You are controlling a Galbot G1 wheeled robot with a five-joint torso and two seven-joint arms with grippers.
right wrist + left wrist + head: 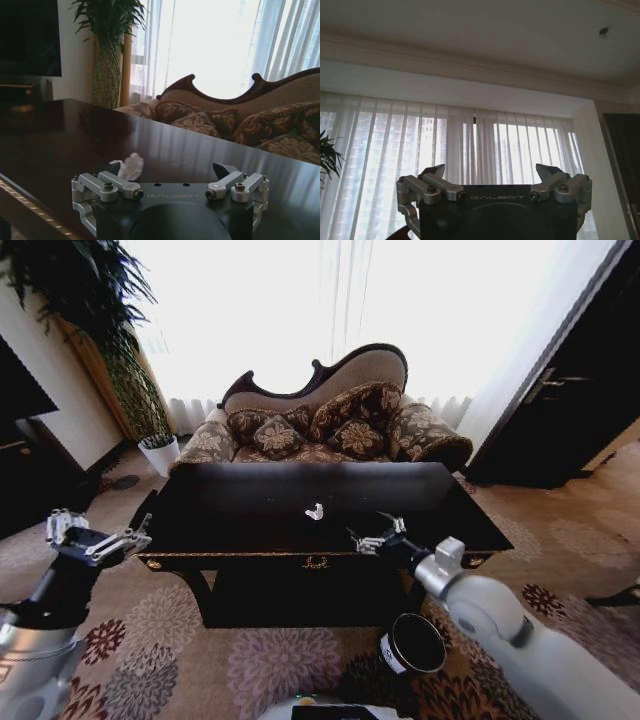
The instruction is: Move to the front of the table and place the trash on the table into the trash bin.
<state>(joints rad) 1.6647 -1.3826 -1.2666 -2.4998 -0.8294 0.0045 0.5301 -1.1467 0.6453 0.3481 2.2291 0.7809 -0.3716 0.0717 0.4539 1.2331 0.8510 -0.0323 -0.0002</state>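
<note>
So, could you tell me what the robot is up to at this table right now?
It stands at the front of the black table, clearing trash. The right gripper is open above the near edge, reaching toward a white crumpled paper scrap lying on the tabletop. The left gripper, open too, waits off the table's left end. The trash bin stands on the carpet below.

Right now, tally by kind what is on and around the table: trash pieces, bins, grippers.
White crumpled paper scrap on the table: 1
Trash bin on the carpet: 1
Grippers, left gripper and right gripper, both open: 2
Total: 4
</note>
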